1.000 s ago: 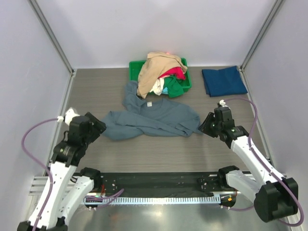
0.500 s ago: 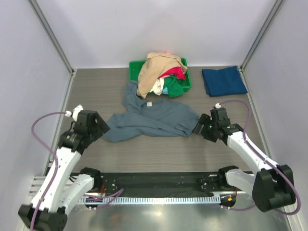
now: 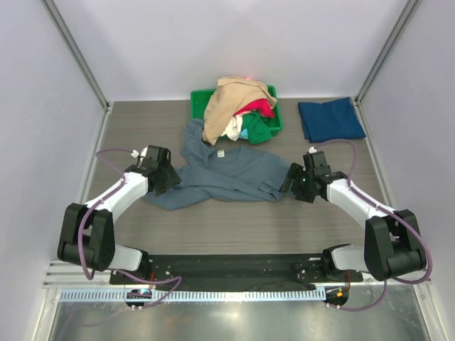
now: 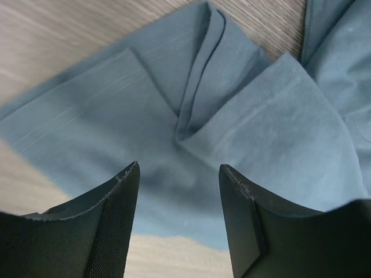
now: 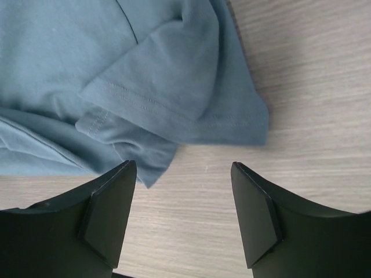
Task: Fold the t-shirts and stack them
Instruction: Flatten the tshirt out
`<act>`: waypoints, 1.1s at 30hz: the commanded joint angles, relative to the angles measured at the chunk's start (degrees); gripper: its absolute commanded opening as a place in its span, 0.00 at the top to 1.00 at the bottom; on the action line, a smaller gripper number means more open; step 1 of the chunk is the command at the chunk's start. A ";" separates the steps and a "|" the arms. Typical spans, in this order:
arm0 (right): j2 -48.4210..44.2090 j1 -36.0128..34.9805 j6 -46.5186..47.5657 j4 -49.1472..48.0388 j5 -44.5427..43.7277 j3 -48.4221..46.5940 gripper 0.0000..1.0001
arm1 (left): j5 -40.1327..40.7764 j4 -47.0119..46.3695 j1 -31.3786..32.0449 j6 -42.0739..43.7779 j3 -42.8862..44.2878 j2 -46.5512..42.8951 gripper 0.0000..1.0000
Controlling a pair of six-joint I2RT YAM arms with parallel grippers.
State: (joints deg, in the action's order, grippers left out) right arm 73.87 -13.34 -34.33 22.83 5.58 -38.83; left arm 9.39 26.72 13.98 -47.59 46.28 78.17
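Observation:
A slate grey-blue t-shirt [image 3: 227, 172] lies rumpled in the middle of the table, its hem bunched at the left [image 4: 191, 110] and a sleeve folded over at the right [image 5: 174, 87]. My left gripper [image 3: 169, 179] hovers over the shirt's left end, open, with cloth showing below between its fingers [image 4: 119, 214]. My right gripper [image 3: 290, 182] stands open at the shirt's right sleeve, bare table between its fingers [image 5: 255, 214]. A dark navy-teal t-shirt [image 3: 330, 118] lies folded at the back right. Tan, red, green and white t-shirts [image 3: 238, 106] are heaped in the bin.
A green plastic bin [image 3: 200, 99] stands at the back centre against the wall. Metal frame posts [image 3: 78, 60] rise at the back corners. A black rail [image 3: 234, 266] runs along the near edge between the arm bases.
Both arms have swung inward and forward to the grey-blue shirt's two ends. The right gripper's jaws have opened; the shirt has barely shifted.

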 commanded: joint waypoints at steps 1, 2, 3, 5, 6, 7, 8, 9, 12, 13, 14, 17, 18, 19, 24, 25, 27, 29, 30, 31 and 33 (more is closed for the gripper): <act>1.72 -0.28 1.63 -3.22 1.09 -2.57 0.28 | -2.36 -8.43 0.17 -0.48 0.48 2.85 0.42; 2.24 -0.19 1.81 -3.58 1.18 -2.65 0.28 | -2.62 -9.05 0.09 -0.57 0.39 3.39 0.43; 2.94 -0.28 1.89 -3.76 1.36 -2.92 0.29 | -2.53 -10.10 0.08 -0.57 0.30 3.91 0.44; 3.74 -0.28 2.16 -4.28 1.80 -3.27 0.29 | -2.36 -10.98 0.17 -0.48 0.39 5.32 0.47; 4.18 -0.28 2.25 -4.55 1.97 -3.62 0.29 | -2.27 -11.68 0.09 -0.57 0.56 5.93 0.50; 5.05 -0.37 2.25 -5.07 2.24 -3.80 0.30 | -2.27 -12.13 0.17 -0.48 0.91 6.37 0.53; 5.41 -0.28 2.25 -5.25 2.67 -3.89 0.31 | -2.36 -12.39 0.17 -0.48 1.26 7.51 0.56; 5.85 -0.28 2.25 -5.43 2.94 -4.06 0.31 | -2.44 -12.83 0.17 -0.40 1.61 8.13 0.63; 7.17 -0.72 2.25 -6.13 2.59 -4.24 0.32 | -2.88 -13.53 0.09 0.04 3.37 10.24 0.87; 7.60 -0.81 2.25 -6.22 2.33 -4.32 0.32 | -2.88 -13.54 0.08 0.31 3.81 10.59 0.94; 8.39 -0.81 2.16 -6.31 1.98 -4.33 0.33 | -2.97 -13.45 0.17 0.40 4.86 10.77 1.00; 10.32 -0.72 2.07 -6.30 -1.01 -4.68 0.40 | -1.93 -12.05 0.17 0.75 6.44 9.02 1.00; 11.03 -0.81 1.98 -6.31 -2.49 -4.85 0.44 | -1.39 -9.95 0.09 0.83 7.15 6.93 1.00; 11.47 -0.72 1.81 -6.31 -3.38 -5.03 0.51 | -0.69 -8.63 0.08 1.27 8.03 5.78 1.00; 12.80 0.07 1.81 -6.66 -5.32 -5.82 0.97 | 3.61 0.86 0.17 3.29 13.21 -5.71 1.00; 12.71 0.16 1.81 -6.57 -5.32 -5.91 0.99 | 4.32 2.01 0.17 3.56 13.65 -7.49 1.00; 11.22 0.42 1.89 -6.22 -5.15 -6.43 0.99 | 6.43 5.70 0.00 4.35 15.23 -10.83 1.00; 9.73 0.51 2.07 -4.73 -5.32 -7.31 0.99 | 7.66 9.12 -0.09 5.14 16.38 -15.58 1.00; 8.76 0.60 2.24 -3.94 -5.32 -7.75 0.99 | 8.71 10.44 -0.26 5.40 16.82 -16.99 1.00; 6.84 0.69 2.42 -2.54 -7.32 -8.10 0.99 | 9.41 11.76 -0.35 5.67 18.39 -19.87 1.00; 4.63 0.86 2.86 -1.21 -7.69 -8.81 0.99 | 11.25 15.37 -0.44 6.19 20.24 -22.35 1.00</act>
State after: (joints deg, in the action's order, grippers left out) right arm 83.74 -13.32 -32.91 19.11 2.74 -44.66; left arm 13.54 34.96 14.20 -44.05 63.07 59.42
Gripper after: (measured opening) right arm 0.044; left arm 0.009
